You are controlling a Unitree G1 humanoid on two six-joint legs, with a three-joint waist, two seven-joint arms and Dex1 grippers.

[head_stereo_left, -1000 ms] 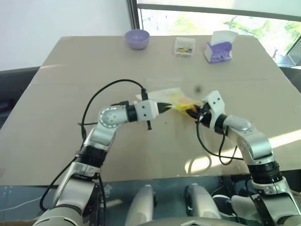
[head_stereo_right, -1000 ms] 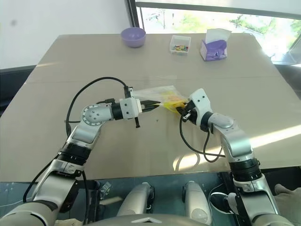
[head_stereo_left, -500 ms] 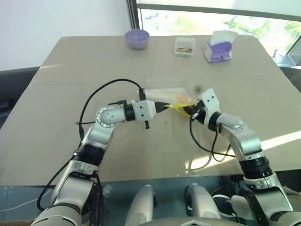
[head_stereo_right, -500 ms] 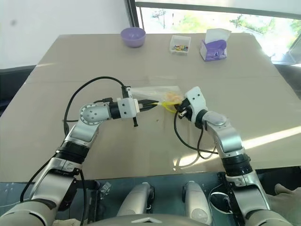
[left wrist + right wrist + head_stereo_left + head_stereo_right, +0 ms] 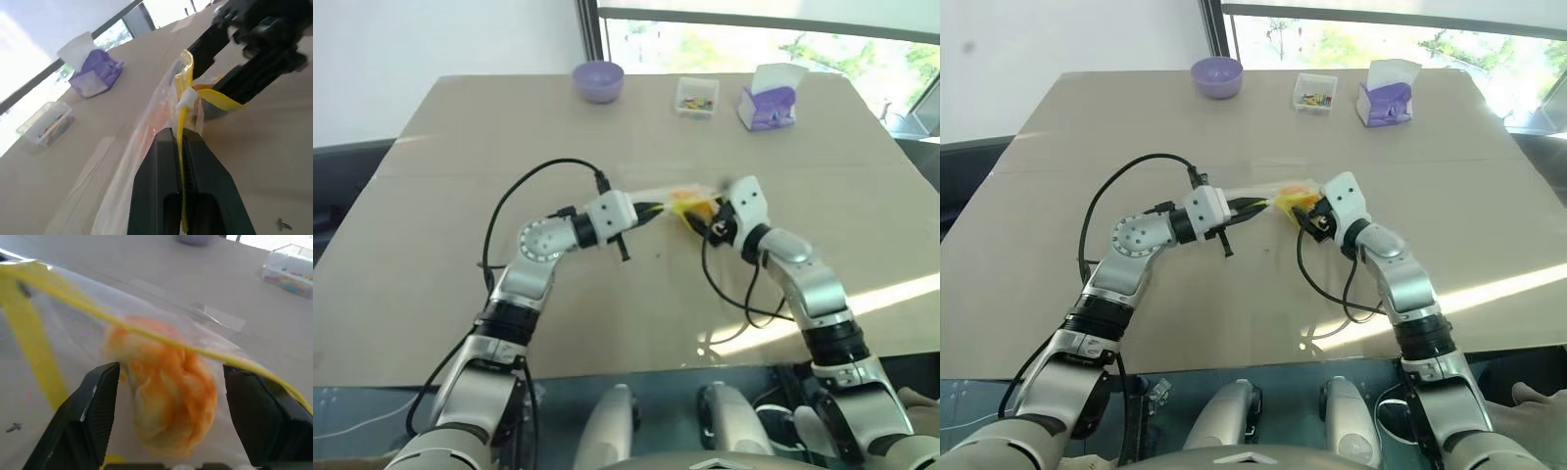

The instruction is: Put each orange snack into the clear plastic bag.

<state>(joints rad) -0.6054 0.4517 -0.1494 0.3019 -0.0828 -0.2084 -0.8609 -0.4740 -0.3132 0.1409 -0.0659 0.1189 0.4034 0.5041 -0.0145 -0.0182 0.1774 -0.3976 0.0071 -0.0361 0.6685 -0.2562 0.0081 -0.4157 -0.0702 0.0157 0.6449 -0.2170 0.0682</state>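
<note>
The clear plastic bag (image 5: pixel 646 192) is held up off the table by its yellow seal strip (image 5: pixel 184 93). My left gripper (image 5: pixel 180 135) is shut on that strip. The orange snack (image 5: pixel 171 387) shows through the clear film just past the strip, which crosses in front of it. My right gripper (image 5: pixel 168 379) is open, with its black fingers (image 5: pixel 93 416) wide apart on either side of the snack. In the head views the two grippers meet at the bag's mouth in the middle of the table, the left gripper (image 5: pixel 656 208) facing the right gripper (image 5: pixel 710 223).
At the table's far edge stand a purple bowl (image 5: pixel 598 79), a small clear box of coloured bits (image 5: pixel 697 96) and a purple-white tissue box (image 5: pixel 769 98). A black cable loops over my left arm (image 5: pixel 538 181).
My right gripper's fingers have spread wide apart. Both hands have shifted slightly up and away, the bag's mouth has risen with them, and the left wrist has rolled.
</note>
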